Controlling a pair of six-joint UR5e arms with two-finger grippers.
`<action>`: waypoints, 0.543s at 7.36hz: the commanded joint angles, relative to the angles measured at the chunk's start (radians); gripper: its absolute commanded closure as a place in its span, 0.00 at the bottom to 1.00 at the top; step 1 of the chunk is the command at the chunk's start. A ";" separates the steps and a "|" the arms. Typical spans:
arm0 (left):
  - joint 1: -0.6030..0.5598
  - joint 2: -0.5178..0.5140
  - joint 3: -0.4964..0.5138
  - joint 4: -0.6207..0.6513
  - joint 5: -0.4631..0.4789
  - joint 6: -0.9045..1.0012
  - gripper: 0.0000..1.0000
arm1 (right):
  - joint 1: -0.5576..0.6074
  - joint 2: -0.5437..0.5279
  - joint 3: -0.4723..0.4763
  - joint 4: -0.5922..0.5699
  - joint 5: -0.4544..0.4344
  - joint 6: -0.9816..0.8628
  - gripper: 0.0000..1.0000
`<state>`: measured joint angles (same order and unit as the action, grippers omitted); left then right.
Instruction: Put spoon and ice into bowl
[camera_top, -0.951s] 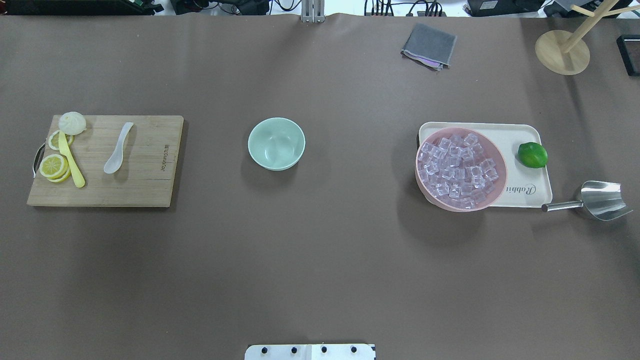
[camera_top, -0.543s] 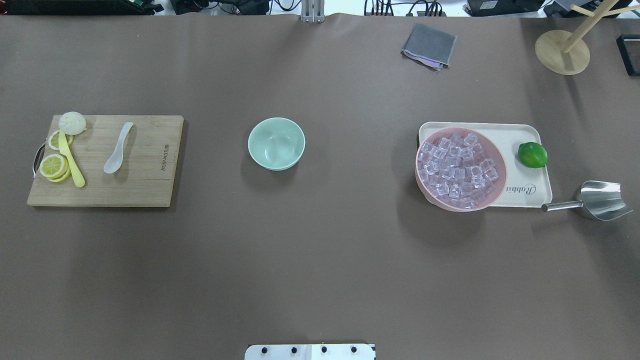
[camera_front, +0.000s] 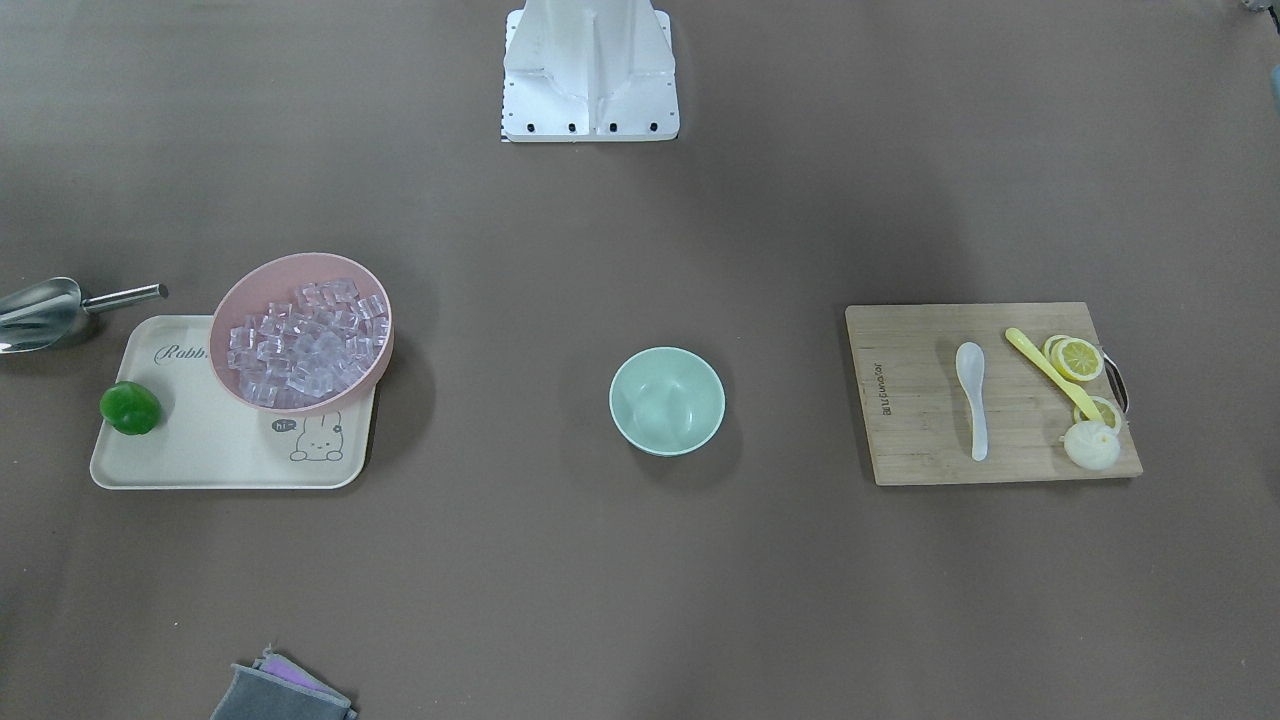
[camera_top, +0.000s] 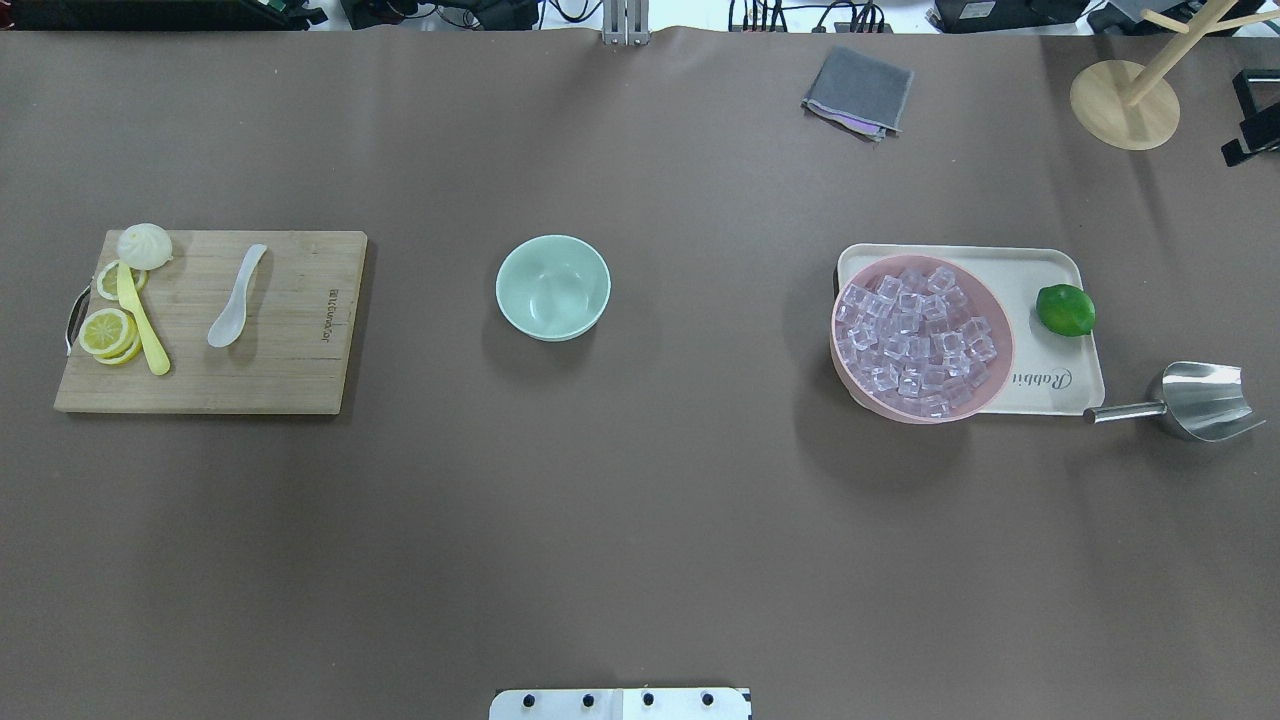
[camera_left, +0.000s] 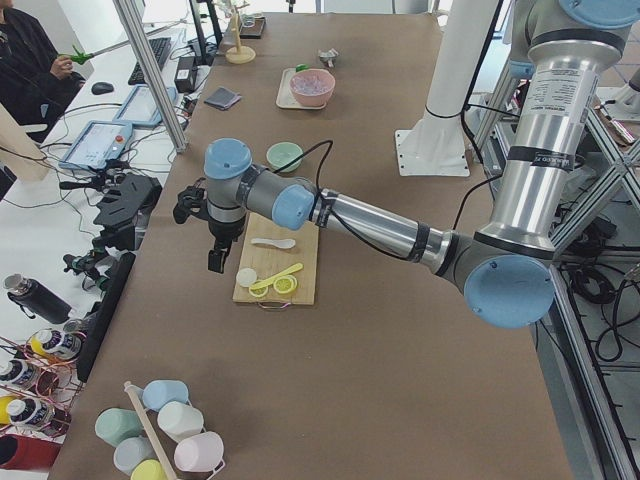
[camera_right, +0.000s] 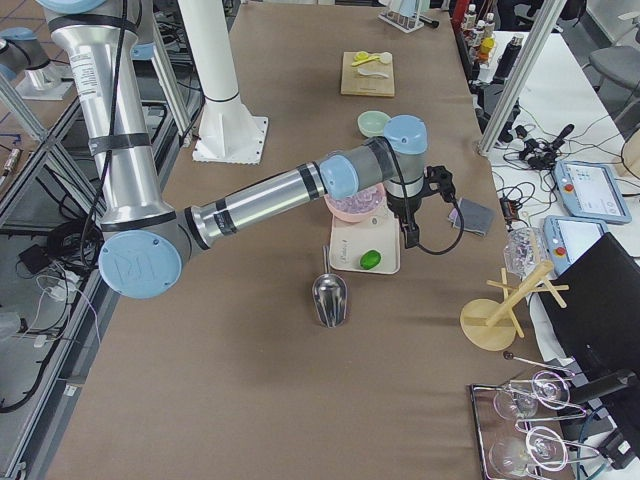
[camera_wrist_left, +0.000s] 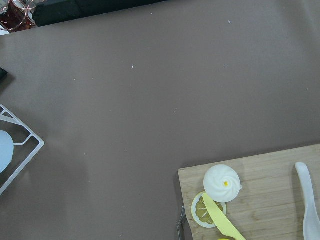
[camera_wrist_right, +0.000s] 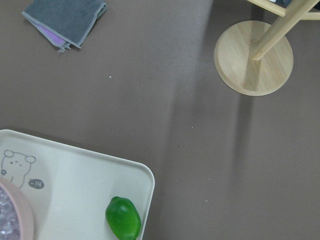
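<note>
The white spoon (camera_top: 236, 297) lies on a wooden cutting board (camera_top: 290, 370) at the left; it also shows in the front view (camera_front: 973, 398) and the left wrist view (camera_wrist_left: 310, 200). The empty mint-green bowl (camera_top: 553, 287) stands mid-table. The ice (camera_top: 915, 335) fills a pink bowl (camera_top: 833, 340) on the right. My left gripper (camera_left: 215, 262) hangs beside the board's outer end. My right gripper (camera_right: 410, 238) hangs beyond the tray, near the lime. Both are open.
On the board lie a yellow knife (camera_top: 140, 325), lemon slices (camera_top: 105, 332) and a white bun (camera_top: 145, 245). The pink bowl and a lime (camera_top: 1065, 309) sit on a cream tray (camera_top: 1050, 265). A steel scoop (camera_top: 1205, 400), grey cloth (camera_top: 858, 90) and wooden stand (camera_top: 1122, 105) are nearby.
The dark shape at the overhead view's right edge has changed outline and shifted. Nothing on the table has moved.
</note>
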<state>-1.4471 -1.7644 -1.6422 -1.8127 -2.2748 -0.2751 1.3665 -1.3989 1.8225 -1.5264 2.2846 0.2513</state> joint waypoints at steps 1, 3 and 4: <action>0.008 0.002 0.076 -0.187 -0.002 -0.094 0.01 | -0.077 -0.012 -0.011 0.132 -0.011 0.060 0.00; 0.092 -0.021 0.075 -0.218 0.004 -0.227 0.01 | -0.127 0.009 -0.011 0.138 -0.020 0.109 0.00; 0.149 -0.021 0.067 -0.322 0.014 -0.392 0.01 | -0.136 0.008 -0.008 0.153 -0.048 0.112 0.00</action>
<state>-1.3604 -1.7806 -1.5693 -2.0454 -2.2691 -0.5026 1.2531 -1.3946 1.8128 -1.3897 2.2640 0.3487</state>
